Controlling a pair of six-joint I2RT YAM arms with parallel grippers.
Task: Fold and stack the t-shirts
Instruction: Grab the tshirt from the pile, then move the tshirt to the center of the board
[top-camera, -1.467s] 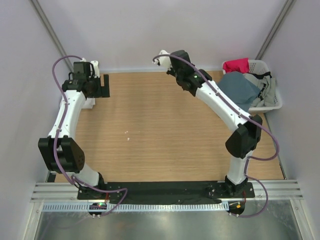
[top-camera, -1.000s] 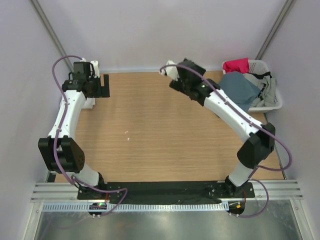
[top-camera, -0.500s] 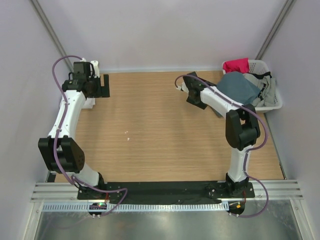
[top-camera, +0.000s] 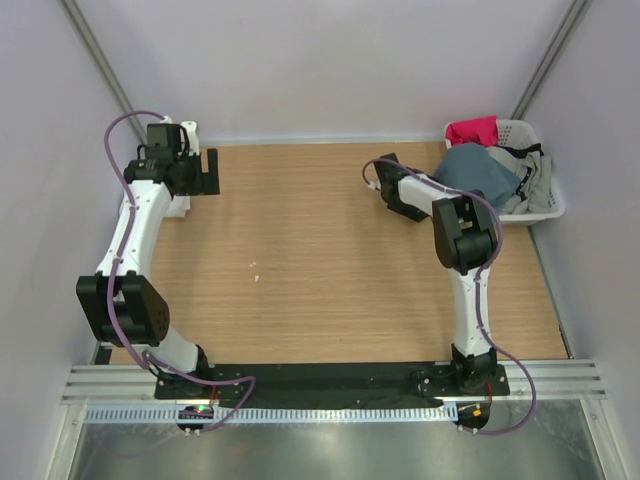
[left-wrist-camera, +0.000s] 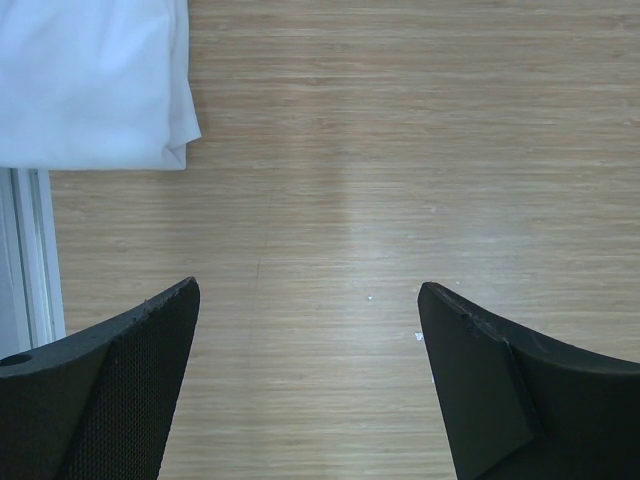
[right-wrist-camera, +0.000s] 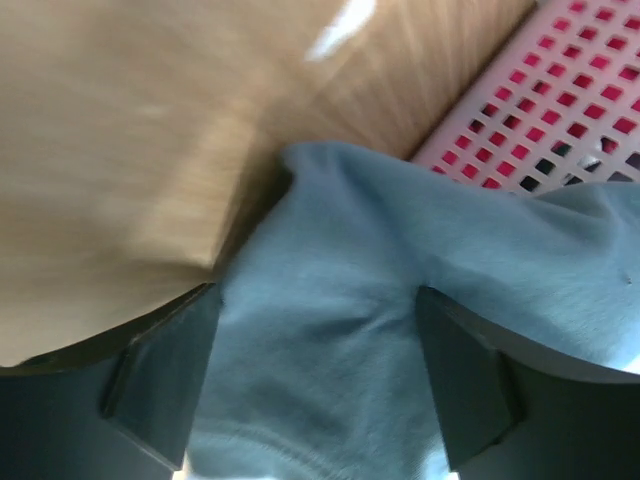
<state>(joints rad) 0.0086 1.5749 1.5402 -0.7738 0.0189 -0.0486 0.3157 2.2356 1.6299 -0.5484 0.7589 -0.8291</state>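
Observation:
The slate-blue t-shirt (top-camera: 480, 175) hangs crumpled over the near-left rim of the laundry basket (top-camera: 545, 212). In the right wrist view its fabric (right-wrist-camera: 340, 350) fills the space under and between the fingers. My right gripper (right-wrist-camera: 315, 293) is open just above it, its jaws standing wide and not pinching the cloth. The white t-shirt (left-wrist-camera: 90, 80) lies folded at the table's far left edge. My left gripper (left-wrist-camera: 307, 288) hovers open over bare wood just near of it, holding nothing.
The basket's perforated wall (right-wrist-camera: 560, 90) is close behind the blue cloth. A red garment (top-camera: 472, 130) and grey clothes (top-camera: 530, 175) also sit in the basket. The right arm (top-camera: 410, 190) is folded back over the table's far right. A metal rail (left-wrist-camera: 25, 250) edges the table's left side.
My right arm has swung from the far middle of the table rightward to the basket and dropped onto the blue t-shirt. The left arm has not moved.

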